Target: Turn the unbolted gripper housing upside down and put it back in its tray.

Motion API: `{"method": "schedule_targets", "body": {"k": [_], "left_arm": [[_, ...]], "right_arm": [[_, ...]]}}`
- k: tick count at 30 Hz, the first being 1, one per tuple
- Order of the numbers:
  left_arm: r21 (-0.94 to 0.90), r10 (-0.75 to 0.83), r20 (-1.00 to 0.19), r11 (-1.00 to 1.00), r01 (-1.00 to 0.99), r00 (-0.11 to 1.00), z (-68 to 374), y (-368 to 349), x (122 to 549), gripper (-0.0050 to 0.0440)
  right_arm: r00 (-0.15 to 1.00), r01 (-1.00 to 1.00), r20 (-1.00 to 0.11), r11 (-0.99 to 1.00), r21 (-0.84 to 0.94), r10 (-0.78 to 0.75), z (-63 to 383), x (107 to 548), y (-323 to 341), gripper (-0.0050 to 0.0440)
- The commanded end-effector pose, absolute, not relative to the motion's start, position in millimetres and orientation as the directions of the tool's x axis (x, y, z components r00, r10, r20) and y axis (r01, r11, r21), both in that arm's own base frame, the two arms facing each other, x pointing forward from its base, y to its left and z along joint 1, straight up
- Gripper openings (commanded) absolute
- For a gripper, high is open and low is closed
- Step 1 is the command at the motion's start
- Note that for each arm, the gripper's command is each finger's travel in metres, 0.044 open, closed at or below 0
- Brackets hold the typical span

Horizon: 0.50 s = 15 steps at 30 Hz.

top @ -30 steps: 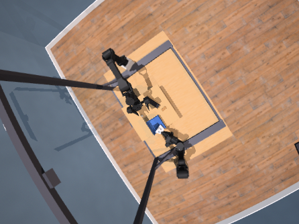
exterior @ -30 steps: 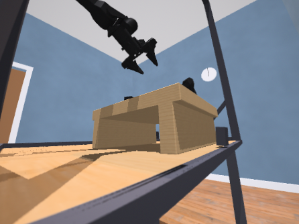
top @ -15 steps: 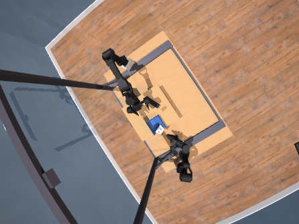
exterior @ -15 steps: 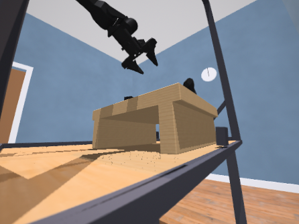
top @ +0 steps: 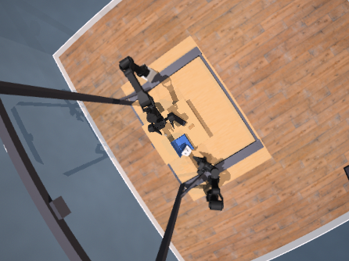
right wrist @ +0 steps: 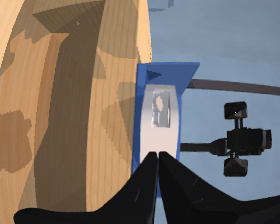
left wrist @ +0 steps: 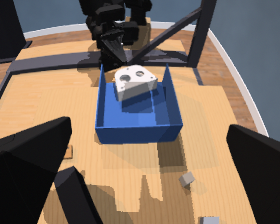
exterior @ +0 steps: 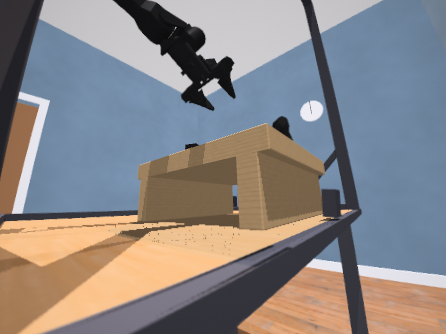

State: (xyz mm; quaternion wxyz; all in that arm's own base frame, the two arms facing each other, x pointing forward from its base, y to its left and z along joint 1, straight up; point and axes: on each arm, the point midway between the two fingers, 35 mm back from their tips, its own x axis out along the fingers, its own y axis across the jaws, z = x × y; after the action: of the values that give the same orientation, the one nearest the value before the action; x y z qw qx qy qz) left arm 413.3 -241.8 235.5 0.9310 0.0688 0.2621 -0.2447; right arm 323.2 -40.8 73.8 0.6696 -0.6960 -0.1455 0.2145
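Observation:
The white gripper housing (top: 186, 151) (left wrist: 136, 90) (right wrist: 159, 137) lies in the blue tray (top: 180, 141) (left wrist: 137, 135) (right wrist: 170, 70), at the tray's open end. Its upper face shows two dark round holes in the left wrist view. How far it passes the open edge, and whether its halves are fully together, I cannot tell. My right gripper (top: 195, 158) (left wrist: 124, 63) (right wrist: 156, 158) is shut with its fingertips together, holding nothing, beside the housing's outer side; contact is unclear. My left gripper (top: 166, 126) (exterior: 224, 104) (left wrist: 152, 129) is wide open and empty, raised on the tray's opposite side.
A raised wooden stand (exterior: 290, 186) shows in the exterior view. A small grey cube (left wrist: 187, 180), another grey block (left wrist: 210, 220) and a small orange-brown block (left wrist: 68, 151) lie on my left arm's side of the tray. Dark frame posts (left wrist: 202, 32) rise behind the tray.

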Motion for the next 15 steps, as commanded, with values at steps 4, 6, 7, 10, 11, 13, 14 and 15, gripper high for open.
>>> {"method": "schedule_targets", "body": {"k": [4, 6, 7, 10, 11, 13, 14, 15], "left_arm": [[-0.001, -0.425, -0.492, 0.873, 0.488, 0.76, 250, -241, 413, 0.044], [-0.001, -0.425, -0.492, 0.873, 0.488, 0.76, 250, -241, 413, 0.044], [-0.001, -0.425, -0.492, 0.873, 0.488, 0.76, 250, -241, 413, 0.044], [-0.001, -0.425, -0.492, 0.873, 0.488, 0.76, 250, -241, 413, 0.044], [-0.001, -0.425, -0.492, 0.873, 0.488, 0.76, 250, -241, 413, 0.044], [-0.001, -0.425, -0.492, 0.873, 0.488, 0.76, 250, -241, 413, 0.044], [-0.001, -0.425, -0.492, 0.873, 0.488, 0.76, 250, -241, 413, 0.044], [-0.001, -0.425, -0.492, 0.873, 0.488, 0.76, 250, -241, 413, 0.044]], "right_arm": [[0.867, -0.08, -0.1, -0.061, -0.995, 0.488, 75, 328, -36, 0.0], [0.867, -0.08, -0.099, -0.061, -0.995, 0.488, 75, 329, -34, 0.0], [0.867, -0.08, -0.099, -0.061, -0.995, 0.488, 75, 330, -33, 0.0], [0.867, -0.079, -0.099, -0.06, -0.995, 0.488, 75, 332, -29, 0.0], [0.867, -0.079, -0.098, -0.06, -0.995, 0.488, 75, 333, -28, 0.0], [0.867, -0.079, -0.098, -0.06, -0.995, 0.488, 75, 334, -26, 0.0], [0.867, -0.078, -0.098, -0.06, -0.995, 0.488, 75, 334, -25, 0.0], [0.867, -0.078, -0.098, -0.06, -0.995, 0.489, 75, 334, -24, 0.0]]}}
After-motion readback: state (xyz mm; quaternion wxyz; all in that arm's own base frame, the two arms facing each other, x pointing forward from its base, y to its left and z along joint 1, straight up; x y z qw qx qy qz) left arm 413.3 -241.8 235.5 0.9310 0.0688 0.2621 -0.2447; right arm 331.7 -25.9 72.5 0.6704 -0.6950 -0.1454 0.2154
